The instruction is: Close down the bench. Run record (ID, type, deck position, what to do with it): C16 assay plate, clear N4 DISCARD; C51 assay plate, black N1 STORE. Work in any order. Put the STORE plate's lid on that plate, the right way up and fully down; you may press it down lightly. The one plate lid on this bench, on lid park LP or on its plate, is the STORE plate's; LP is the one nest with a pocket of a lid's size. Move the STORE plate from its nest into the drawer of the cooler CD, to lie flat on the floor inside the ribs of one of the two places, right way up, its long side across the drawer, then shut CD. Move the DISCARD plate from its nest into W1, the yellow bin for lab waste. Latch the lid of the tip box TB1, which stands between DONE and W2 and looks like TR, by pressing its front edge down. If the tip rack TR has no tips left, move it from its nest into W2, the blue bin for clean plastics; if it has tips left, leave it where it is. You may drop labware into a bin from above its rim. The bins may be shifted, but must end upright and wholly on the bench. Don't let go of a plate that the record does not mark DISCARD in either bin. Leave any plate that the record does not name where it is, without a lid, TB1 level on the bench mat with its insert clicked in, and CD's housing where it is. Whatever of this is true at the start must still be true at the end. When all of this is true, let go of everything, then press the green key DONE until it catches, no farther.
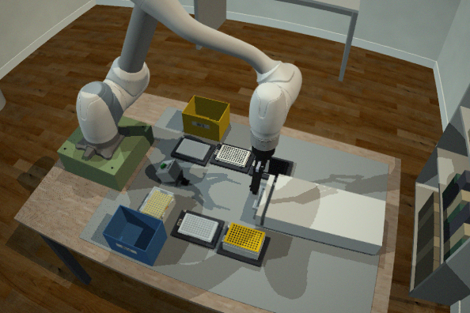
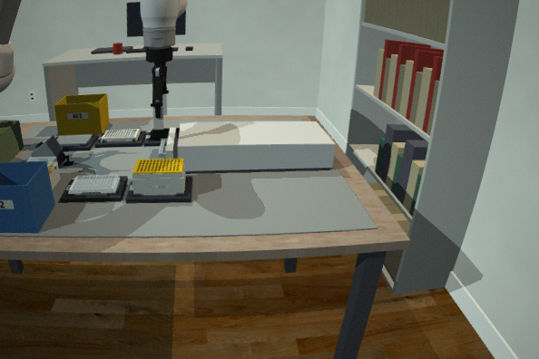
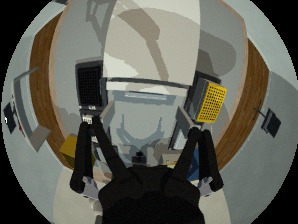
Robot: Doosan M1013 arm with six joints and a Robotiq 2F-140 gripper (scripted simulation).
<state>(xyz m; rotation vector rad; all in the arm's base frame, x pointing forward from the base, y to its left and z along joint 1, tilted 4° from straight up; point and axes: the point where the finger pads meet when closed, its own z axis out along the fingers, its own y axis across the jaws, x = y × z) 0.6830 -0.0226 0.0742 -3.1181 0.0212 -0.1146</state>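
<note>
Top view: we saw the claw [image 1: 255, 189] hanging upright just in front of the white cooler [image 1: 333, 215], its fingers spread wide with nothing between them. It hovered close to the cooler's drawer front [image 1: 262, 197], which stood slightly out from the housing; we could not tell whether the fingertips touched it.

Behind the claw, the black assay plate [image 1: 282, 166] lay in its nest, partly hidden by the wrist. To its left the clear assay plate [image 1: 233, 155] sat in the next nest, and further left the grey lid [image 1: 193, 149] rested flat on the lid park. The yellow bin [image 1: 206, 117] stood upright behind those nests.

Toward the front of the table [image 1: 36, 197], the tip rack with its yellow top [image 1: 244, 238] stood in a dark nest, with another clear plate [image 1: 198, 227] in a nest just beside it. The blue bin [image 1: 135, 235] stood upright at the front left corner of the mat [image 1: 333, 277], and the tip box [image 1: 157, 203] sat just behind it. The small grey block bearing the green key [image 1: 164, 165] stood near the arm's green pedestal [image 1: 115, 174].

In the wrist view, we saw both fingers splayed apart over the grey mat just in front of the cooler, the black plate to one side and the yellow rack to the other.
</note>
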